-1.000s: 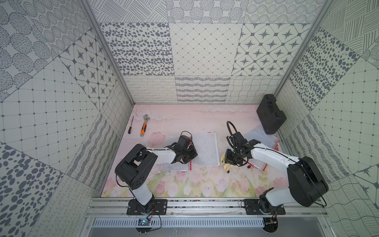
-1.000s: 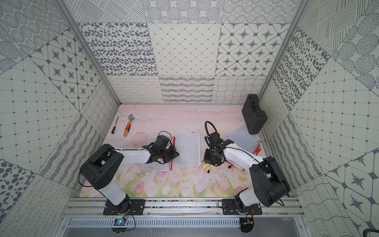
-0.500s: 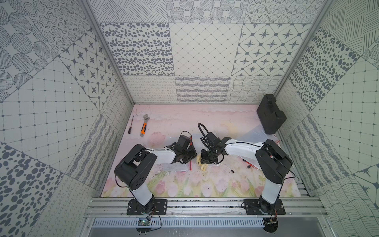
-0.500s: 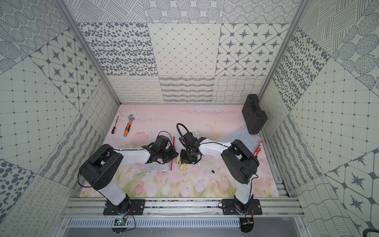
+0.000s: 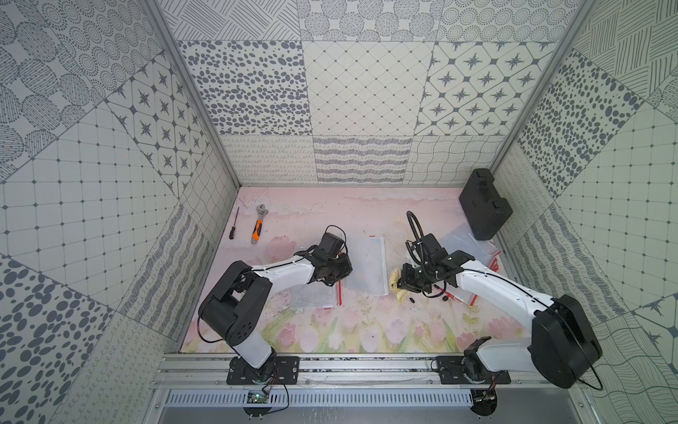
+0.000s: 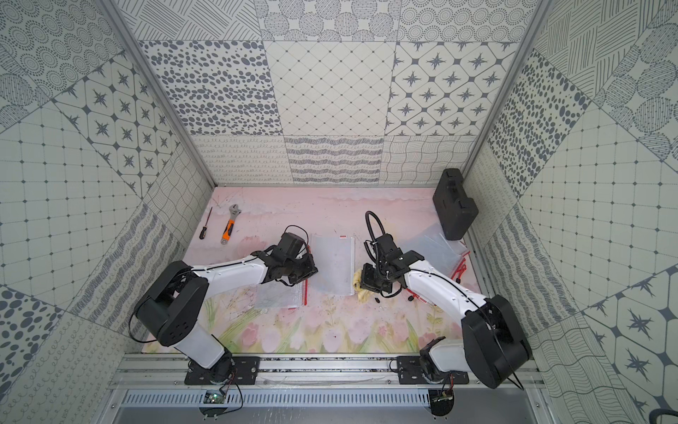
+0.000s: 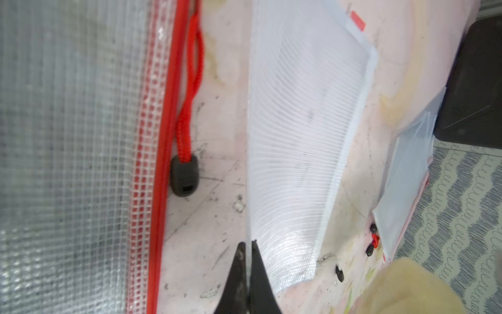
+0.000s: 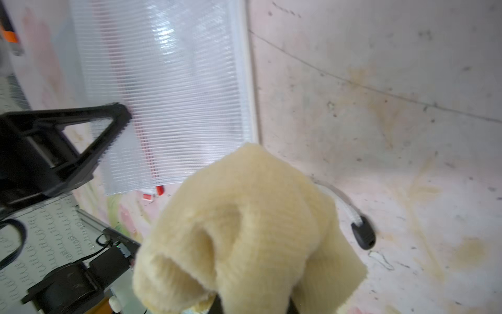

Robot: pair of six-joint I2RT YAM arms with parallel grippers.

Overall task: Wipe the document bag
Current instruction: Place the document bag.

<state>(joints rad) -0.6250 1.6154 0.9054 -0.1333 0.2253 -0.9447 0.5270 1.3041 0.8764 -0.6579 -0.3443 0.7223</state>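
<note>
Patterned grey-and-white walls box in your pink floral bench (image 5: 330,330), and the white translucent mesh document bag (image 5: 367,264) lies near its middle, its left edge lifted off the bench.

Judging by how things lie, the last stroke is done and you are lifting the bag to move it. The pale yellow fleecy cloth (image 8: 244,231) sits just beside the bag's long edge, off its surface and held up above the bench. In the left wrist view a few faint grey marks show on the mesh, but I would count the wiping as finished; how much of the surface is already clean I cannot tell. What is left is to carry the bag to the pile at the right and let it go.

Your left hand (image 7: 247,246) is clenched on the bag's opposite long edge, its two black fingertips pinching the thin rim and lifting the bag by it. Your right hand (image 5: 403,284) is closed around a bunched fold of the cloth, which hides its jaws almost entirely.

A red-zippered clear mesh bag (image 5: 315,297) lies just beside the bag, under the left arm. Dark specks and yellowish smears mark the bench on the cloth's side.
</note>
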